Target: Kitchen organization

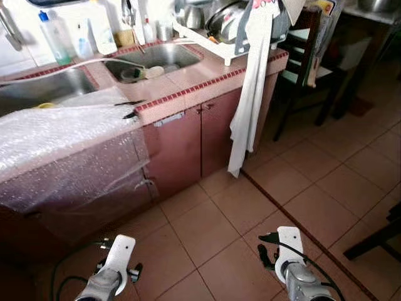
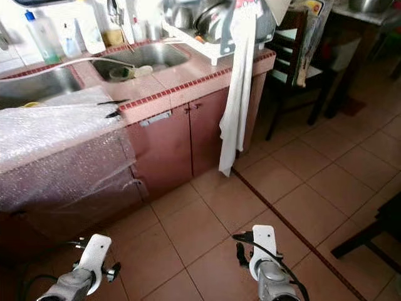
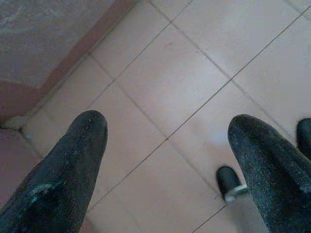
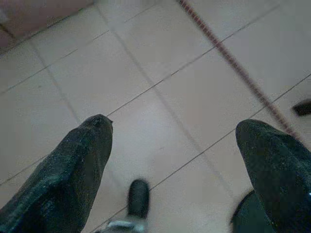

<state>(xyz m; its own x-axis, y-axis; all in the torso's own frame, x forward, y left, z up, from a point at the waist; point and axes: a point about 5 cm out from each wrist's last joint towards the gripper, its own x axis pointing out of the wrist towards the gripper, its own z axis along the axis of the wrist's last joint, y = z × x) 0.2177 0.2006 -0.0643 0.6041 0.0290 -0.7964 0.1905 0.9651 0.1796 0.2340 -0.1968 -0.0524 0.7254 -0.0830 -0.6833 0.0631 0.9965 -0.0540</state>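
Note:
A pink tiled kitchen counter (image 1: 188,78) with two steel sinks (image 1: 153,58) stands ahead and to my left. A dish rack (image 1: 225,25) with metal bowls sits at its right end, and a white towel (image 1: 247,106) hangs down from it. Bubble wrap (image 1: 62,135) drapes over the counter's left part. Both arms hang low over the floor tiles. My left gripper (image 3: 167,128) is open with nothing between its fingers, and my right gripper (image 4: 175,131) is open and empty too.
Bottles (image 1: 53,37) stand behind the sinks. Closed cabinet doors (image 1: 188,147) run under the counter. A dark chair (image 1: 301,63) stands right of the counter, another dark leg (image 1: 376,238) at the right edge. A dark strip (image 1: 301,216) crosses the terracotta floor.

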